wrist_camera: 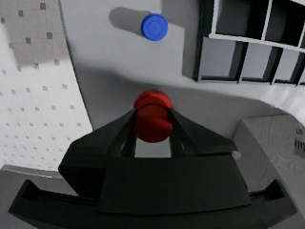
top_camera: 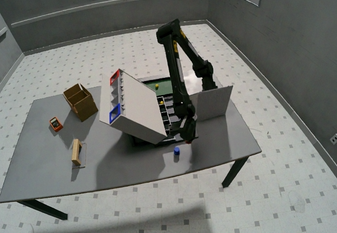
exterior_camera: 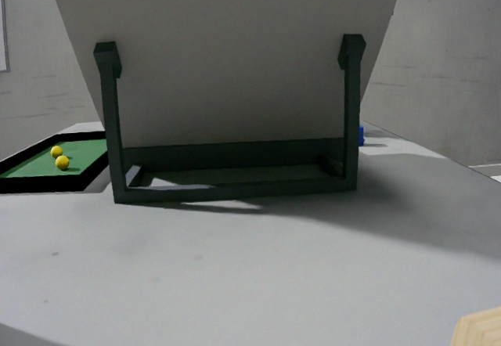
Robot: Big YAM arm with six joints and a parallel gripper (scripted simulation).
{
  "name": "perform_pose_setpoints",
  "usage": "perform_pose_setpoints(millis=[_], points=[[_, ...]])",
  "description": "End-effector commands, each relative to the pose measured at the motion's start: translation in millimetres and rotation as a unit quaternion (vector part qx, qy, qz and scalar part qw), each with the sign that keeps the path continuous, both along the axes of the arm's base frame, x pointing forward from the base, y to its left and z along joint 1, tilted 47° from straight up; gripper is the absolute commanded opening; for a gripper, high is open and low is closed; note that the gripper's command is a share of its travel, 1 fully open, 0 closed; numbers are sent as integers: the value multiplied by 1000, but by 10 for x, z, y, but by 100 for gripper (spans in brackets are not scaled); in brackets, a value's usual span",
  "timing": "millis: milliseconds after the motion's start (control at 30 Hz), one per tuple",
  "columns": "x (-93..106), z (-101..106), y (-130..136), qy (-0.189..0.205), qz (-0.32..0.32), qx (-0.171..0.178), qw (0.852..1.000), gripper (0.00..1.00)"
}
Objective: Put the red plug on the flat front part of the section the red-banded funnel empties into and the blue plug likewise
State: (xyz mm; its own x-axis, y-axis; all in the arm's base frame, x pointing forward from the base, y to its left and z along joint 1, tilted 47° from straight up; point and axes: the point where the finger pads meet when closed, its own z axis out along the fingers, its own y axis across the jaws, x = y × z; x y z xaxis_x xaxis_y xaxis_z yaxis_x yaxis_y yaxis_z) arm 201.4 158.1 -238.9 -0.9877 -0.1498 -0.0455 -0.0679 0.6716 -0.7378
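Note:
My gripper (wrist_camera: pixel 152 113) is shut on the red plug (wrist_camera: pixel 152 129) (top_camera: pixel 188 142) and holds it above the table, near the front corner of the sectioned rack. The blue plug (top_camera: pixel 177 151) (exterior_camera: pixel 361 135) (wrist_camera: pixel 154 27) stands upright on the table beside the rack. The red-banded funnel (top_camera: pixel 118 72) is at the far end of the tilted cover (top_camera: pixel 141 102), the blue-banded funnel (top_camera: pixel 110 116) at the near end. One yellow marble (top_camera: pixel 161 103) lies in a section toward the rack's far end. Flat section fronts (wrist_camera: pixel 218 57) show in the wrist view. The pipes are hidden.
The green marble tray (top_camera: pixel 166 87) (exterior_camera: pixel 87 152) holds two marbles (exterior_camera: pixel 56 151) (exterior_camera: pixel 62 162). A grey panel (top_camera: pixel 212 104) stands upright near the arm's base. A cardboard box (top_camera: pixel 82 106), a multimeter (top_camera: pixel 56 124) and a wooden bracket (top_camera: pixel 76 153) are at the left.

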Motion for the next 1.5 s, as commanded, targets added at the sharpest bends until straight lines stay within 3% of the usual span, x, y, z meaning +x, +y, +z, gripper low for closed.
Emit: perform_pose_setpoints(millis=[0, 200, 833, 1100, 1467], points=[[221, -149, 110, 1, 3, 16, 1000, 0], [234, -130, 219, -2, 19, 23, 1000, 0], [227, 80, -95, 2, 3, 14, 1000, 0], [241, 236, -248, 2, 3, 14, 1000, 0], [285, 703, -701, 2, 3, 12, 1000, 0]])
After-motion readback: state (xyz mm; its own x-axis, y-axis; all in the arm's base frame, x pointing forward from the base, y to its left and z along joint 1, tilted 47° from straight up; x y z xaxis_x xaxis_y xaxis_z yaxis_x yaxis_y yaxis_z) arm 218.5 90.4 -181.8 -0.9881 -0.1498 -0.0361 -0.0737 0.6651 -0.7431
